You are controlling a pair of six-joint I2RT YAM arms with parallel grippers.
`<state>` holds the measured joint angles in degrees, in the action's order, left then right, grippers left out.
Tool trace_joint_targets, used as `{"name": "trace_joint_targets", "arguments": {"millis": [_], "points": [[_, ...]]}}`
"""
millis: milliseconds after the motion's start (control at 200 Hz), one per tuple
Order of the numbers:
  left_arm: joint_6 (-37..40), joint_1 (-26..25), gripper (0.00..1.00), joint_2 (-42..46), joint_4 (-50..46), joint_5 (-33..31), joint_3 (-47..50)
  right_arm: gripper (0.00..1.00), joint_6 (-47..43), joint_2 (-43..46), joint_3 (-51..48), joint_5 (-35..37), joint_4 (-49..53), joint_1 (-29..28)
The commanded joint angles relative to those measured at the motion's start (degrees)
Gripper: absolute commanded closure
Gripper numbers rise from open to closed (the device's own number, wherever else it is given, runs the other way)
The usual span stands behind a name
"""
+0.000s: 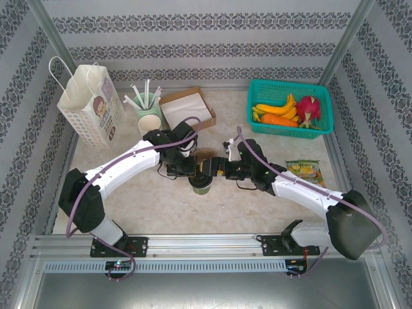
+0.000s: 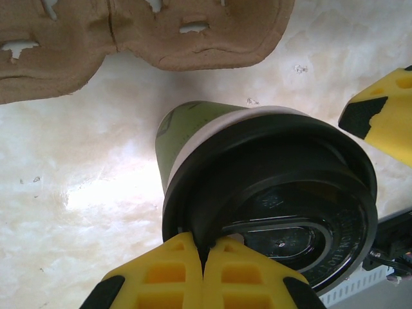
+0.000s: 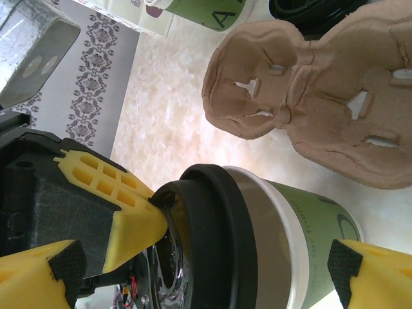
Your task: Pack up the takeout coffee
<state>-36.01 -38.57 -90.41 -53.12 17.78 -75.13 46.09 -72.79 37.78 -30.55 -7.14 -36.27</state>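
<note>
Mid-table in the top view, the takeout coffee [image 1: 201,185] stands upright on the table [image 1: 161,209], black lid up, olive side partly seen, hemmed in by both wrists. Just above it in that frame lies a brown pulp cup carrier [image 3: 302,84], largely covered by the arms. In the wrist views it lies near the cup but apart from it, its slots showing. Further off: paper bag [image 1: 90,106] upper left, with a mint straw holder [image 1: 147,100] and a stack of lidless cups [image 1: 149,123] beside it. An open cardboard box [image 1: 188,108] holds white sheets, a teal basket [image 1: 290,108] of fruit sits upper right, and a snack packet [image 1: 306,170] lies at right, all well apart from the cup. Left gripper [image 2: 203,264]: jaws together, tips set on the near rim of the lid; whether a lip of the lid is nipped between them, cannot tell. Right gripper [image 3: 203,257]: jaws wide apart, the cup between them. One finger sits at lower left beyond the lid, the other against or just in front of the green side at lower right, contact unclear. Left wrist view adds a yellow, black-padded finger of the right gripper at the right edge, apart from the lid. Right wrist view adds the left gripper's finger touching the lid top, and lettering on the cup's side, cut off and unreadable. From above, both sets of fingertips are hard to make out among wrists and cables.
</note>
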Motion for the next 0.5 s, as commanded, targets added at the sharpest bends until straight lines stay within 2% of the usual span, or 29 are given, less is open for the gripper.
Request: {"name": "trace_joint_targets", "arguments": {"millis": [0,165,495], "points": [[1.1,-0.2,1.00,-0.6,-0.5,-0.1,-1.5,0.02,-1.4,-0.3,1.9,-0.9,-1.1,-0.7],[1.7,-0.2,1.00,-1.2,-1.7,-1.3,-2.7,0.02,-1.8,-0.5,2.0,-1.3,-1.4,-0.8],[0.3,-0.2,1.00,-4.0,1.2,1.2,1.7,0.02,-1.0,-1.1,1.8,-4.9,-5.2,-1.0]]}}
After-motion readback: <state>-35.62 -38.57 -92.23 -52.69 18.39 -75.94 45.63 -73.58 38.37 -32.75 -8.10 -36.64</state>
